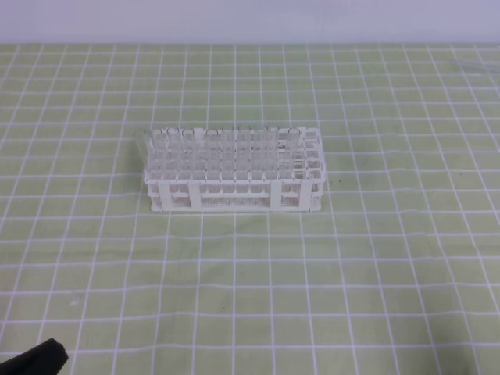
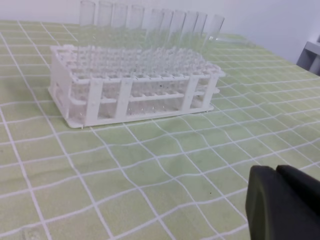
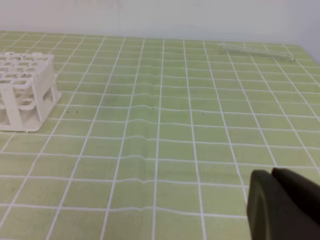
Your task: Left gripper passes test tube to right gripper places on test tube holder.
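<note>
The white test tube holder [image 1: 234, 183] stands mid-table on the green checked cloth, with several clear tubes upright in its front rows [image 2: 150, 25]. In the right wrist view only its end [image 3: 27, 90] shows, at the left. One loose test tube [image 3: 255, 51] lies flat on the cloth far back on the right, away from both grippers. The left gripper [image 2: 275, 172] is low at the near left, shut with nothing in it, and well short of the holder; its black tip [image 1: 39, 361] shows in the high view. The right gripper [image 3: 271, 174] is also shut and empty.
The green cloth with a white grid [image 1: 375, 273] covers the whole table, and a pale wall runs along the back. A grey object [image 2: 312, 55] sits at the right edge of the left wrist view.
</note>
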You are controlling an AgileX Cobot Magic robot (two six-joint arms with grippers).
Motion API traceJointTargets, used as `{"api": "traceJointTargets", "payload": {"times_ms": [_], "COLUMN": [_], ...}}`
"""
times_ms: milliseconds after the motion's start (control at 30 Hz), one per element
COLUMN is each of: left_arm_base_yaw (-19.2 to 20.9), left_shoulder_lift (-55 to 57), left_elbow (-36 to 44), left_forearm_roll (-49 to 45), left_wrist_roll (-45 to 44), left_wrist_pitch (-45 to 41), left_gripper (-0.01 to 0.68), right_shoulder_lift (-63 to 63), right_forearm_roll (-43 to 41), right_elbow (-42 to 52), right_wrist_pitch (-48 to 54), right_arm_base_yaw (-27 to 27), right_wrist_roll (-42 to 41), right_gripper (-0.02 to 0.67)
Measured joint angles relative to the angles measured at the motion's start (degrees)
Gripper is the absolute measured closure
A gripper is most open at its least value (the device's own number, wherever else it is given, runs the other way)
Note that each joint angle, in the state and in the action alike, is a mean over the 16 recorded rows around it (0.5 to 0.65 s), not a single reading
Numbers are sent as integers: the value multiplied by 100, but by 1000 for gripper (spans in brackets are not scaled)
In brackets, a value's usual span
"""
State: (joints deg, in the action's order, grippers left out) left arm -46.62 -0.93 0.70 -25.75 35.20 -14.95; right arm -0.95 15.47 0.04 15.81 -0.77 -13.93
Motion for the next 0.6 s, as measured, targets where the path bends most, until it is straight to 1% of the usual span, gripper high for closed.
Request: {"api": "traceJointTargets", "payload": {"times_ms": [600], "left_arm_base_yaw": [0], "left_shoulder_lift": [0], "left_elbow": [0], "left_forearm_roll": [0], "left_wrist_roll": [0], "left_wrist_pitch": [0], "left_gripper": [675], "right_shoulder_lift": [0], "right_forearm_roll": [-60], "right_elbow": [0], "right_wrist_pitch": [129], "right_arm_base_yaw": [0], "right_wrist_roll": [-21], "right_gripper": [665]}}
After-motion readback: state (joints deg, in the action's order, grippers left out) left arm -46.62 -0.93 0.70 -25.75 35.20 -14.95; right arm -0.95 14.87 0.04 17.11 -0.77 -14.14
